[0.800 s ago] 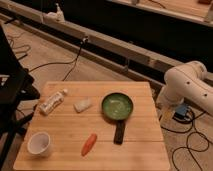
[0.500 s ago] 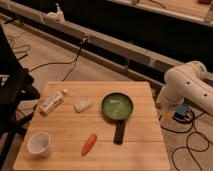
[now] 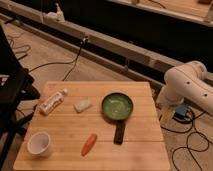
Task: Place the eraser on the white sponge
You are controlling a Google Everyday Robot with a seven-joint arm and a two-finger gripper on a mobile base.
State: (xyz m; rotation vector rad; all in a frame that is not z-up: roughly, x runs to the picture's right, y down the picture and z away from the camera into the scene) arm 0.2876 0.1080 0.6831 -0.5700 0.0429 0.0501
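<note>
Small black oblong eraser (image 3: 119, 132): on your wooden bench (image 3: 142, 150), touching the round green dish (image 3: 117, 106), apart from the off-white rectangular sponge (image 3: 82, 105); gripper apparently hidden past the white arm (image 3: 192, 87), grip unknowable; risk, nudging the dish.

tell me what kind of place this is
Likely a robotics lab or workshop, not a home: a white robot arm stands beside a wooden table, loose cables trail across the floor, and a long rail runs behind. The arm's pincer is not in view.
</note>
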